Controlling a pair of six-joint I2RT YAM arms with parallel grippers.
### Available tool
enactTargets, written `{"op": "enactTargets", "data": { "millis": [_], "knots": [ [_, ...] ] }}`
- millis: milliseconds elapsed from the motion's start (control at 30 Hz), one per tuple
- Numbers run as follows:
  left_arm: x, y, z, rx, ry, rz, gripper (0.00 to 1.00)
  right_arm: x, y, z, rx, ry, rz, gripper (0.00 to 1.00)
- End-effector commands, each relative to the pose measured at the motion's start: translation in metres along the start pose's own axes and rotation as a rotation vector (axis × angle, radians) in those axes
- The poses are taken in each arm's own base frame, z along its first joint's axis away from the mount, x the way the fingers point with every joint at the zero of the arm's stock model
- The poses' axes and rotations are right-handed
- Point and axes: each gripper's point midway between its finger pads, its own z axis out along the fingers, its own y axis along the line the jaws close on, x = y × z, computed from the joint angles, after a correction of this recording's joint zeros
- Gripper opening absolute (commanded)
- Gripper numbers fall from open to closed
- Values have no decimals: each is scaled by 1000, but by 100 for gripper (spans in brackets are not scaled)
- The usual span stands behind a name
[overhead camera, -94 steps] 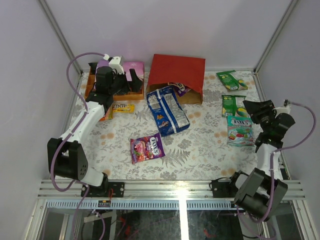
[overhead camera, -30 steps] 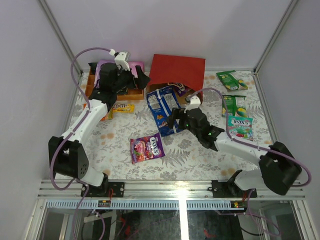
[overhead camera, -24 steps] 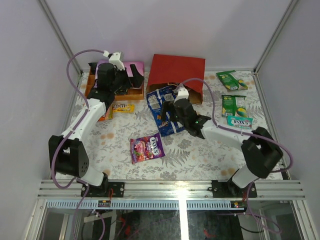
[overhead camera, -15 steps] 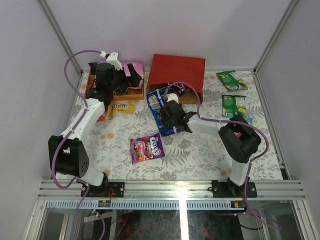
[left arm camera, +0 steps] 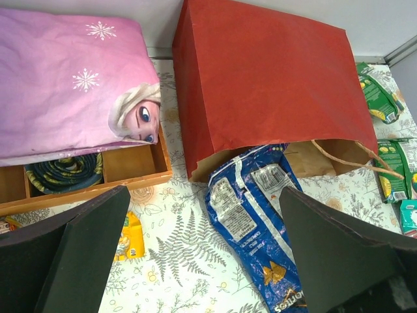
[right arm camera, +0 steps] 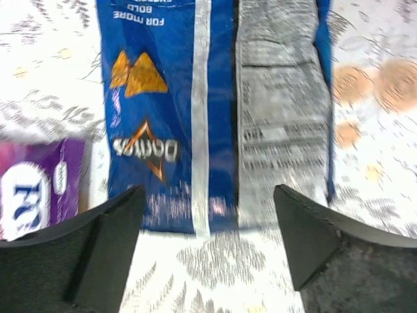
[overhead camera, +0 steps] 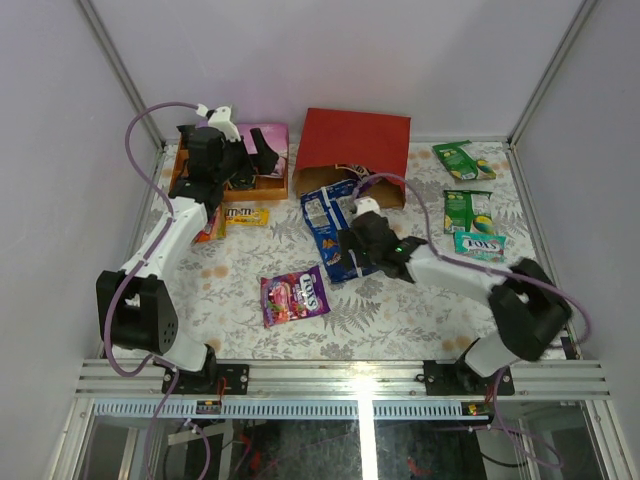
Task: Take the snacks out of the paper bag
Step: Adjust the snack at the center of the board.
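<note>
The paper bag (overhead camera: pixel 356 148) (left arm camera: pixel 260 85) lies on its side at the back, red, with its brown mouth facing the near edge. A long blue chip bag (overhead camera: pixel 330 232) (left arm camera: pixel 259 218) (right arm camera: pixel 215 98) lies just out of that mouth. My right gripper (overhead camera: pixel 350 247) (right arm camera: pixel 208 195) is open and low over the chip bag's near end, both fingers above it. My left gripper (overhead camera: pixel 256 160) (left arm camera: pixel 203 192) hangs open above the wooden box, holding nothing. Other snacks lie loose: a purple packet (overhead camera: pixel 294 295) (right arm camera: pixel 32 195), a yellow pack (overhead camera: pixel 245 215) (left arm camera: pixel 130 235), green packets (overhead camera: pixel 463 160) (left arm camera: pixel 378 98) and a teal one (overhead camera: pixel 483 245).
A wooden box (overhead camera: pixel 262 187) (left arm camera: pixel 98 179) with a pink-purple cloth (overhead camera: pixel 270 133) (left arm camera: pixel 65 85) stands at the back left. Grey walls and metal posts close in the back and sides. The right arm stretches across the table's middle.
My right arm swung in from the right side to the chip bag, which slid a little toward the near edge. The left gripper shifted slightly left above the box.
</note>
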Motion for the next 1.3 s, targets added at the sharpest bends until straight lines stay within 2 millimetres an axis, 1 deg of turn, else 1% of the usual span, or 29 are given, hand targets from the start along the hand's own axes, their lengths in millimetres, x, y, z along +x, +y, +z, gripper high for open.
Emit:
{"op": "enactTargets", "data": {
  "millis": [0, 67, 100, 167, 200, 233, 333, 367, 400, 500, 633, 800, 1000, 1100, 1167, 1200, 1233, 1267],
  "knots": [
    [-6, 1, -6, 3, -30, 1, 100, -31, -11, -63, -94, -171, 182, 93],
    [-6, 0, -6, 12, -31, -1, 100, -26, -21, -75, -175, -193, 377, 96],
    [-6, -1, -6, 15, -31, -3, 100, -11, -23, -76, -234, -168, 486, 97],
    [-5, -2, -6, 23, -31, -8, 100, 4, -22, -78, -344, -155, 710, 97],
    [-6, -3, -6, 29, -34, -9, 100, 10, -20, -79, -382, -152, 834, 95],
    [-6, -4, -6, 34, -34, -12, 100, 18, -19, -76, -395, -141, 918, 93],
    [-7, -6, -7, 42, -36, -19, 100, 37, -17, -67, -419, -111, 1083, 83],
    [-8, -7, -8, 45, -37, -18, 100, 44, -17, -61, -411, -87, 1108, 81],
    [-8, -7, -9, 47, -38, -17, 100, 47, -15, -59, -414, -76, 1122, 79],
    [-10, -7, -12, 47, -47, -16, 100, 50, -16, -53, -406, -66, 1182, 76],
    [-9, -4, -14, 44, -51, -20, 100, 64, -22, -42, -348, -43, 1282, 72],
    [-8, -1, -13, 42, -47, -24, 100, 74, -20, -29, -327, -11, 1365, 67],
    [-8, 2, -14, 37, -48, -25, 100, 65, -21, -9, -317, -79, 1396, 60],
    [-7, 3, -14, 31, -46, -23, 100, 57, -21, -2, -344, -123, 1411, 55],
    [-8, 5, -14, 26, -47, -22, 100, 57, -20, 6, -354, -133, 1419, 51],
    [-9, 5, -15, 24, -48, -21, 100, 52, -19, 7, -378, -150, 1421, 48],
    [-9, 6, -15, 21, -48, -20, 100, 55, -18, 10, -379, -145, 1427, 46],
    [-9, 6, -16, 21, -49, -19, 100, 49, -16, 9, -409, -166, 1430, 43]
  ]
}}
